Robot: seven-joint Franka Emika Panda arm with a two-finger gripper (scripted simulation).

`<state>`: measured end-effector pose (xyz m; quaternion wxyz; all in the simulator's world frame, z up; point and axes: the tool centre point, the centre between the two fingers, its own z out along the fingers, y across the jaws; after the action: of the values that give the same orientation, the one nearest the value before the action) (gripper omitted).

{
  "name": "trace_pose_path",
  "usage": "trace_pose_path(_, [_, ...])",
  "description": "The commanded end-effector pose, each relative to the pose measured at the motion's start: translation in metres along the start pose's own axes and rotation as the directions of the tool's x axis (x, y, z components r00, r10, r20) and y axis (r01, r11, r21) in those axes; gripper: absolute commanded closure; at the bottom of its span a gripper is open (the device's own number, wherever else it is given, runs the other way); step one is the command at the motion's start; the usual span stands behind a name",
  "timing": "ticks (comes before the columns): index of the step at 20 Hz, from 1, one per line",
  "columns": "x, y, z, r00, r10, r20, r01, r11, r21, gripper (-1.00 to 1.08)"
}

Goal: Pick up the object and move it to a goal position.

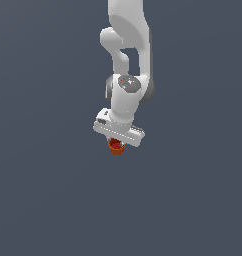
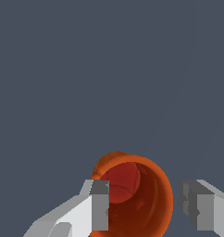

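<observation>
In the exterior view, the white arm reaches down from the top of the scene, and its gripper sits directly over the orange-red cup. Only the cup's lower body and part of its rim show under the hand; the fingertips show there as small grey tips at the rim. The cup lies just left of the picture's middle on the plain grey-blue ground, with nothing else near it.

In the wrist view, the cup's mouth faces the camera, showing the darker red inside, so its axis runs roughly along the gripper's approach. One finger overlaps the cup's rim and inside, the other finger stands apart from the outer wall, with grey ground between. The jaws are spread wide, gripping nothing. The cup appears off-centre between them, nearer the first finger. No brand, label or writing is visible anywhere.
</observation>
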<state>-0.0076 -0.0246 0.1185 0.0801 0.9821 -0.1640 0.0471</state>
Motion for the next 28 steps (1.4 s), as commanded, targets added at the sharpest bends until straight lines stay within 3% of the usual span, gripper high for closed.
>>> trace_pose_path(1, [-0.001, -0.002, 0.004, 0.999, 0.043, -0.021, -0.043, 0.999, -0.012, -0.20])
trace_pose_path(14, [-0.007, -0.012, 0.018, 0.959, 0.244, -0.146, -0.250, 0.968, -0.028, -0.20])
trace_pose_path(28, [-0.012, -0.025, 0.020, 0.860, 0.431, -0.273, -0.437, 0.899, 0.043, -0.20])
